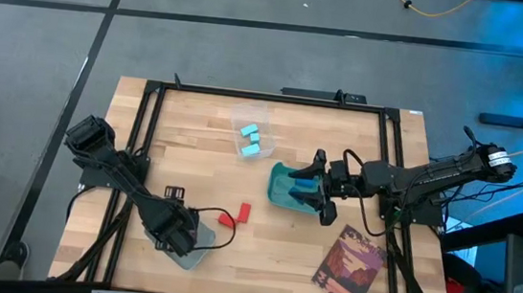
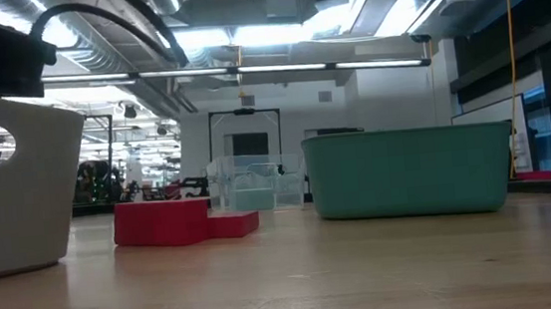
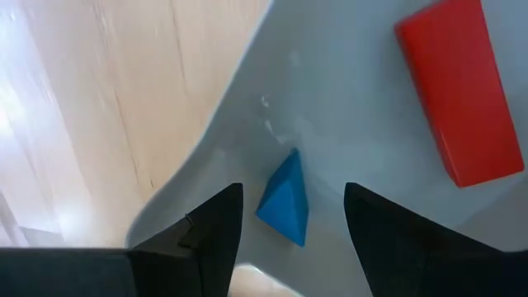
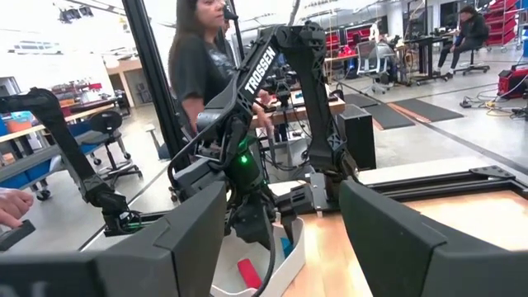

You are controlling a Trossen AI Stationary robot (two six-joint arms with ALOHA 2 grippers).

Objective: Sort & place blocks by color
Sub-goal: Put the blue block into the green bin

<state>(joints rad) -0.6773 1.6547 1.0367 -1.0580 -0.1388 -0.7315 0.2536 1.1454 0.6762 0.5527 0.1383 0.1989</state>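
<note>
Red and blue share the grey tray (image 3: 346, 91) right now: the left wrist view looks straight down into it, and there is one red block (image 3: 462, 91) lying flat on the tray floor with a darker blue pyramid-shaped block (image 3: 285, 198) just beside it. The left gripper (image 1: 179, 236) hangs over that tray at the near left of the table, its jaws parted and empty, the blue block sitting in the gap between the two dark fingers (image 3: 206, 227) without being pinched.

Out on the bare wood, two more red blocks (image 1: 235, 214) lie close together near the tray; from table height they read as a taller block (image 2: 161, 222) with a flatter one against it. Three light cyan blocks (image 1: 249, 138) sit grouped in the clear container (image 1: 252, 126) toward the far side.

The right gripper (image 1: 317, 198) hovers over the teal bin (image 1: 281, 192) mid-table, jaws apart, nothing between them. Dark blue blocks lie in the bin. A picture card (image 1: 349, 267) rests at the near right. Beyond the table, a person (image 4: 202, 66) stands in the room.
</note>
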